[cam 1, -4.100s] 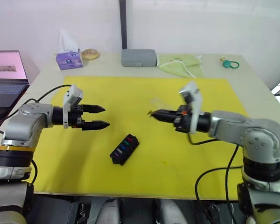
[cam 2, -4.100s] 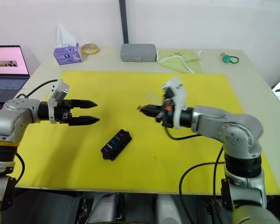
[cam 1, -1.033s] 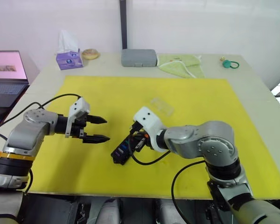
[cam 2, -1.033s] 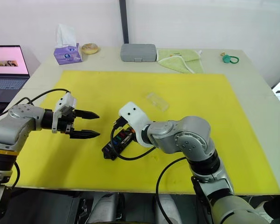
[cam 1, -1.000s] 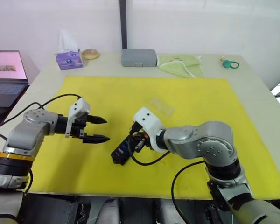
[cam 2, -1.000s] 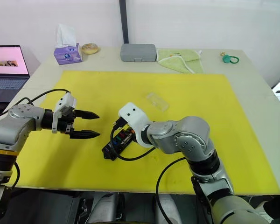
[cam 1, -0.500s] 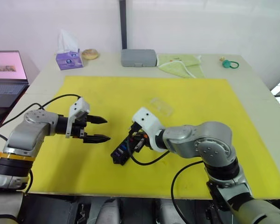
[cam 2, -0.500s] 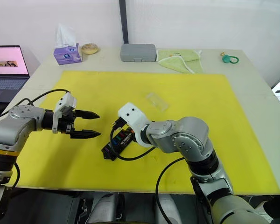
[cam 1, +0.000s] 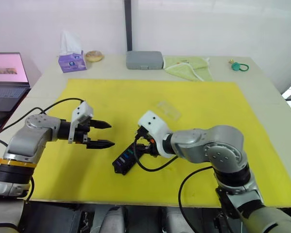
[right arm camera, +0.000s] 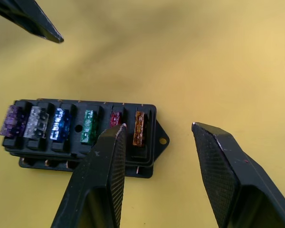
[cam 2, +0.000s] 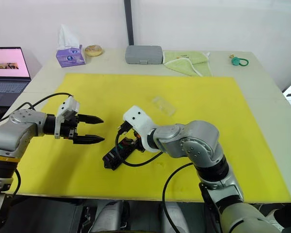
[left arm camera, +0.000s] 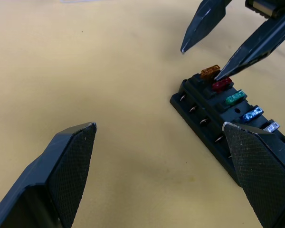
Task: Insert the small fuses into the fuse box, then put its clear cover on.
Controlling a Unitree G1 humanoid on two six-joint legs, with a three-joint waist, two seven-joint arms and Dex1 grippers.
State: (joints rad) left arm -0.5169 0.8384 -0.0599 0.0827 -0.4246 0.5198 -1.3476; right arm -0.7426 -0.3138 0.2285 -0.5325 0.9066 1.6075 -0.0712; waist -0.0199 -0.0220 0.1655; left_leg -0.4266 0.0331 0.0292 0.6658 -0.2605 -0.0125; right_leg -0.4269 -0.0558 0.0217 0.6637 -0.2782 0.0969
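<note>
From the left eye view, the fuse box [cam 1: 123, 159] has slid a little toward the counter's front edge under the right hand [cam 1: 141, 147], so pressing is shifting it. The clear cover [cam 1: 168, 110] lies mid-mat. The left hand [cam 1: 103, 134] hovers apart. The right wrist view adds six small fuses [right arm camera: 88, 125] seated, its fingers [right arm camera: 107, 161] spread.

We find no legible text: print on the purple cardboard tissue box [cam 1: 71, 61] and the open laptop's pink-lit screen [cam 1: 7, 72] is too small to read.
</note>
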